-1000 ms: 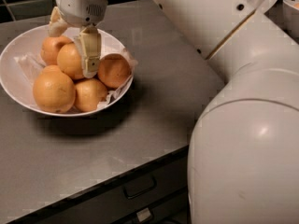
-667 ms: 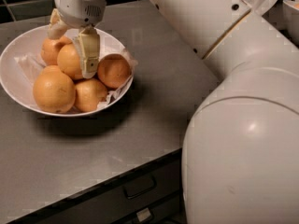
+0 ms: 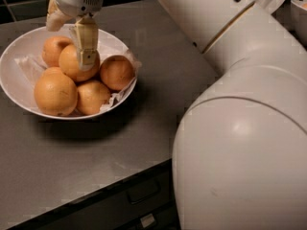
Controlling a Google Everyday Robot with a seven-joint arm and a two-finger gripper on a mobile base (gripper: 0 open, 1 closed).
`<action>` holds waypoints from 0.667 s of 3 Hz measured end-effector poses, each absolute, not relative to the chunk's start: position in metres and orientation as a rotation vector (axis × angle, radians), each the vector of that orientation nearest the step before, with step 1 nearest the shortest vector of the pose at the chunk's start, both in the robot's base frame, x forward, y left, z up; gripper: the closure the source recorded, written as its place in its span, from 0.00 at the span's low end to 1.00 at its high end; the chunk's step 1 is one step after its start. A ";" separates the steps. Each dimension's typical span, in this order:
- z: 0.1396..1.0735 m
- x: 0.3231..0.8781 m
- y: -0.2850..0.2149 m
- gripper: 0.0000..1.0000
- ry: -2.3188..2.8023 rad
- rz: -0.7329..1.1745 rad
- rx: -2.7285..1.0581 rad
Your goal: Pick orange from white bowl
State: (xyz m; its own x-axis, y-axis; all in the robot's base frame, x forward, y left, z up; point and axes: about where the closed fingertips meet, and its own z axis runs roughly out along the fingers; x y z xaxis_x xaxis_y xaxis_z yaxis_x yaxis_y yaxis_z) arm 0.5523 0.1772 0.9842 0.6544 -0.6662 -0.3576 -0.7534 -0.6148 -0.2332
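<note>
The white bowl (image 3: 19,87) stands at the left of the grey counter, lined with crinkled paper and holding several oranges. My gripper (image 3: 69,44) reaches down towards it from above, over the back middle of the pile. It hovers open above the oranges, with one finger in front of the one that lies in the middle of the bowl. A big orange (image 3: 55,94) sits at the front left, and another orange (image 3: 116,72) sits at the right. The part of the middle orange behind the gripper is hidden.
My large white arm (image 3: 240,128) fills the right half of the view and hangs over the counter's front edge. The grey counter (image 3: 153,95) has drawers (image 3: 139,193) below its front edge. Another white bowl's rim (image 3: 300,8) shows at the far right.
The gripper stays above the oranges in the bowl. The bulky arm segment at the right has shifted a little towards the left. The oranges have not moved.
</note>
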 end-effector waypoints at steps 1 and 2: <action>0.983 0.559 0.190 0.20 1.107 0.352 -2.512; 0.974 0.559 0.201 0.22 1.097 0.394 -2.527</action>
State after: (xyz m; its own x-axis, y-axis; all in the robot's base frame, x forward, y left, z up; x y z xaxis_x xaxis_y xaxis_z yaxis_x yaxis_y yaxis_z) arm 0.5586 0.2011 0.9738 0.6603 -0.6434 -0.3874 -0.7428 -0.6357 -0.2102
